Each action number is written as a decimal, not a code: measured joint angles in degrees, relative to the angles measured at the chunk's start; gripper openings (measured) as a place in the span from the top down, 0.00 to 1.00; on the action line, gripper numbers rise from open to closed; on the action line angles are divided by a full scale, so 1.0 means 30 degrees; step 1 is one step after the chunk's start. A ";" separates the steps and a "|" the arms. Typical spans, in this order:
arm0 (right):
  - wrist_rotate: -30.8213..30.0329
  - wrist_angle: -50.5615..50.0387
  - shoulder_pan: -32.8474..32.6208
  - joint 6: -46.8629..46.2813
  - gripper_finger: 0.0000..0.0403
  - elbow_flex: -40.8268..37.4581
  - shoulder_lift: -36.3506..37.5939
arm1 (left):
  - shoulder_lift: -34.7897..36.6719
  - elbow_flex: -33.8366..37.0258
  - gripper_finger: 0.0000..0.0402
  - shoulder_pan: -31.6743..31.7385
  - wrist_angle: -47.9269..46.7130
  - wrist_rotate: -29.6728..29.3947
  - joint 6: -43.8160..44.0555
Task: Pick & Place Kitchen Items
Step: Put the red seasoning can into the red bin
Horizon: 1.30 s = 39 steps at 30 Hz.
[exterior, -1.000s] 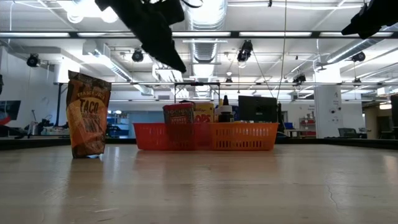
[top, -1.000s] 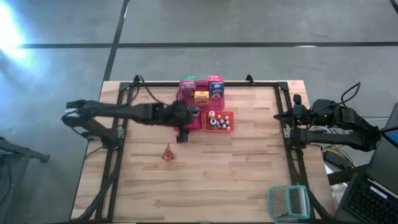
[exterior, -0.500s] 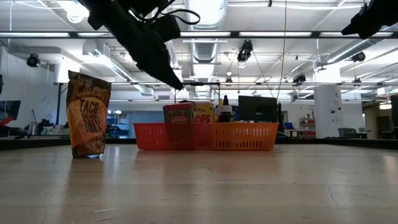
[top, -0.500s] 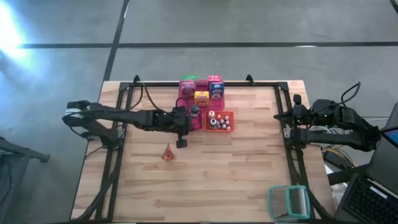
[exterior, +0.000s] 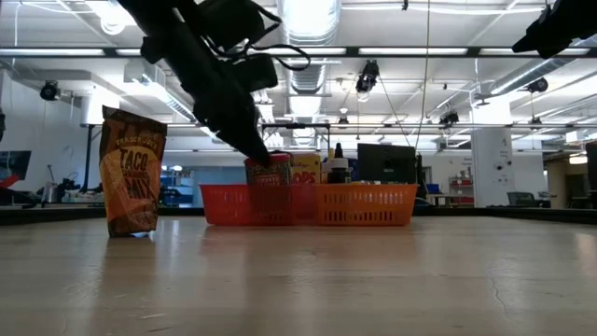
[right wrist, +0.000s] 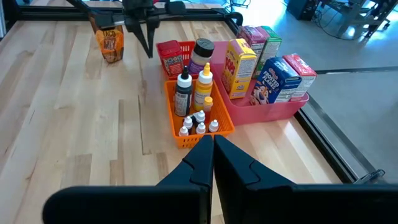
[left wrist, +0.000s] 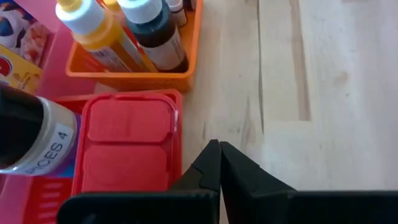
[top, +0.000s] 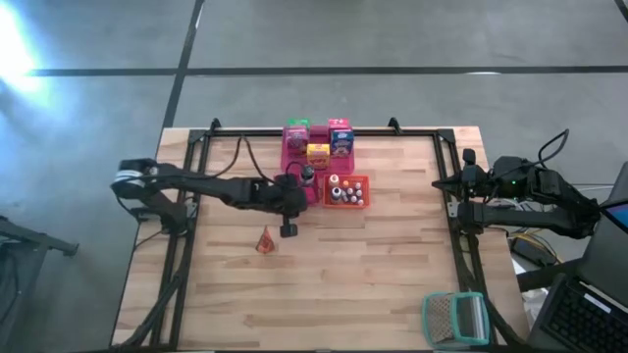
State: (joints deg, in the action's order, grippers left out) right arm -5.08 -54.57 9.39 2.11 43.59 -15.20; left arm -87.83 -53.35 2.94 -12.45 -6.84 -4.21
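Note:
My left gripper (top: 288, 229) (left wrist: 219, 149) is shut on nothing and hangs above the bare wood, just near-side of the red tray (left wrist: 179, 127). That tray holds a red carton (left wrist: 127, 149) and a dark spice jar (left wrist: 31, 137). Beside it, small bottles (right wrist: 193, 93) stand in the orange tray (top: 346, 191). Behind them, colourful cartons (right wrist: 267, 71) stand in the pink tray (right wrist: 273, 107). An orange taco bag (top: 265, 240) (exterior: 132, 173) stands upright on the table, left of my left gripper. My right gripper (top: 439, 183) (right wrist: 211, 143) waits shut at the table's right edge.
A teal-framed wire-mesh thing (top: 454, 316) lies at the table's near right corner. Black frame rails (top: 186, 196) run along the left, right and far edges. Bare wood (top: 373, 265) stretches across the table's near half and right side.
My left gripper has drawn back from the red tray toward the table's near edge and come down closer to the tabletop, shutting on nothing as it went. The trays, cartons and taco bag stand as before.

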 joint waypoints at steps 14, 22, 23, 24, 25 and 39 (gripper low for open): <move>0.0000 -0.0002 0.0001 0.0000 0.98 0.0000 0.0005 | -0.0728 -0.0275 1.00 0.0111 0.0132 -0.2495 -0.0356; 0.0000 -0.0004 0.0001 0.0000 0.98 0.0000 -0.0002 | -0.0706 -0.0451 1.00 0.0089 -0.0126 -0.0337 -0.0363; 0.0000 -0.0005 0.0000 0.0000 0.98 0.0000 0.0003 | -0.0685 -0.0528 1.00 0.0089 -0.0267 -0.0203 -0.0364; 0.0000 -0.0001 0.0000 0.0000 0.98 0.0000 -0.0002 | -0.0677 -0.0668 1.00 0.0089 -0.0600 -0.0167 -0.0363; 0.0000 -0.0001 0.0000 0.0000 0.98 0.0004 -0.0002 | -0.0677 -0.0841 1.00 0.0089 -0.1033 -0.0164 -0.0371; 0.0000 -0.0005 0.0000 0.0000 0.98 0.0000 0.0000 | -0.0599 -0.1306 1.00 0.0043 -0.2839 -0.1391 -0.0044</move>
State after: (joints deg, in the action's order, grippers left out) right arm -5.08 -54.59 9.39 2.11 43.59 -15.19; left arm -89.63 -57.27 3.06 -20.96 -11.02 -4.34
